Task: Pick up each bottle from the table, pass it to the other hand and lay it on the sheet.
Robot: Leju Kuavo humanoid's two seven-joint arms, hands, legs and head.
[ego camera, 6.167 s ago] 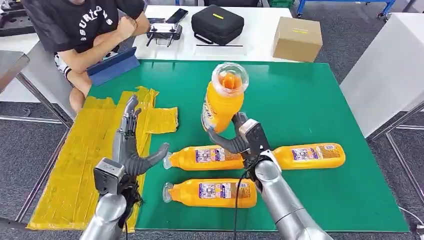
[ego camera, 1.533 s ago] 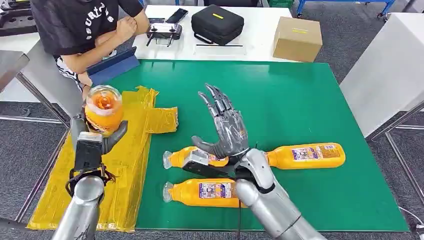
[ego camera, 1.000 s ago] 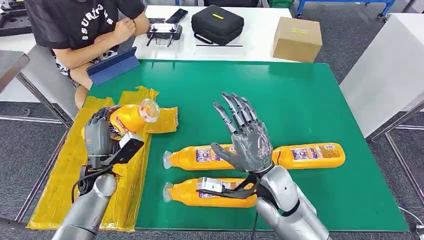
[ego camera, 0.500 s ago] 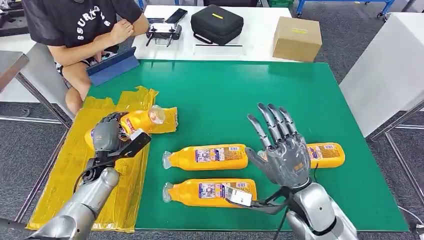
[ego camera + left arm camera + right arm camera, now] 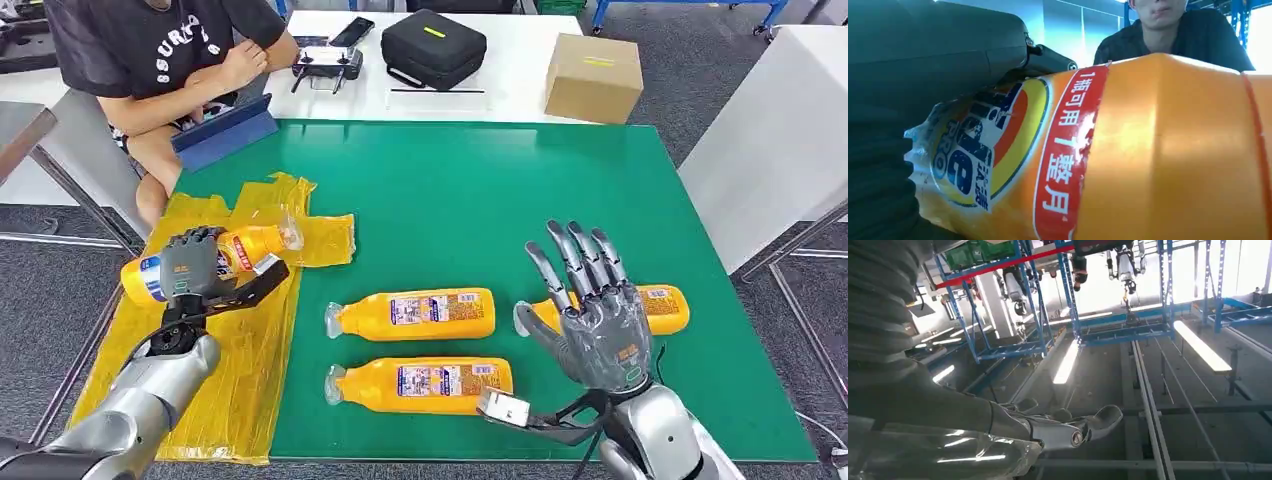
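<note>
Over the yellow plastic sheet point(image 5: 215, 345) your left hand point(image 5: 190, 268) grips an orange bottle labelled "PRO" point(image 5: 245, 248); your right hand point(image 5: 600, 325) is spread wide, holding nothing

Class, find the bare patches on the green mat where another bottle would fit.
Free: the far half of the green mat, beyond the bottles; also its right edge. Crowded: the near middle, where three bottles lie beside the right robot hand.

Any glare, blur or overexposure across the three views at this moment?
Head view: even light, sharp; the held bottle in the left hand and the right hand are crisp. Left wrist view: the bottle sits very close and slightly soft, with a bright sheen on its orange side. Right wrist view: pointing up at ceiling lights that are blown out; hand grey with shiny glints.
</note>
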